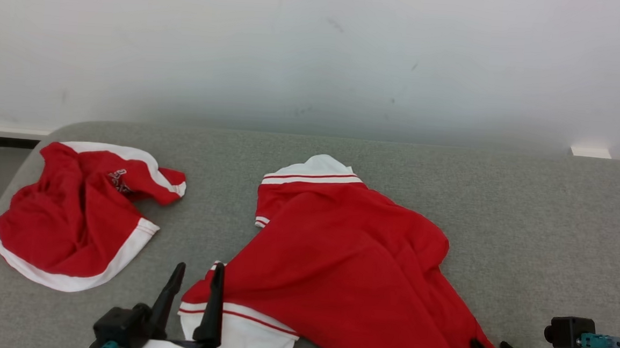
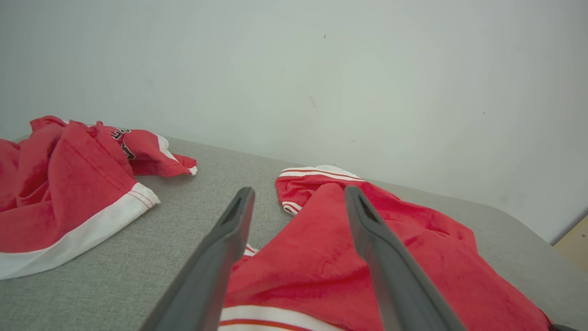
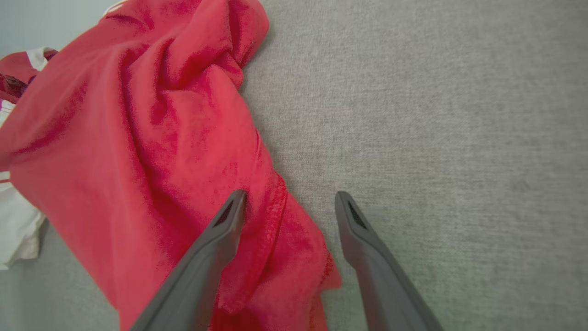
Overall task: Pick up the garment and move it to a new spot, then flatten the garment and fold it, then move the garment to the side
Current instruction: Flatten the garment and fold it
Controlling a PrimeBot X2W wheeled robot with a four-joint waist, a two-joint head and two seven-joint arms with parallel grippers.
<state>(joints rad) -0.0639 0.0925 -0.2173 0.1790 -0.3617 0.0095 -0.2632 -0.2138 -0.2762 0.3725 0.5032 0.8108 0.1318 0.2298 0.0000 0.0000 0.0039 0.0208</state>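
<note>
- Second garment [image 1: 71, 213]: lies bunched, well to the left of the left gripper [image 1: 199, 267]. It is apart from the work and, by judgement, needs no handling.
- Left gripper: jaws stand wide and hold nothing. In the wrist view [image 2: 299, 191] the left finger is over bare cloth surface and the right finger over red fabric. A white-banded corner lies between the two fingers, near their base.
- Garment [image 1: 348, 251]: lies rumpled and unfolded, spreading ahead of and between both grippers. Its collar end faces left, toward the left gripper's side.
- Right gripper [image 1: 489, 343]: jaws stand wide and hold nothing. In the wrist view [image 3: 290, 195] the left finger is over red fabric and the right finger over bare surface, so the garment's edge runs between them.
- Surface [image 1: 528, 219]: grey cloth extends to the right of the right gripper.
- Step in hand, by judgement: acquiring the garment's near corners for the lift or the flattening.
- Next move calls for: lowering the right gripper until fabric sits between the jaws, closing, then checking for a single layer. Contact with the fabric cannot be told.
</note>
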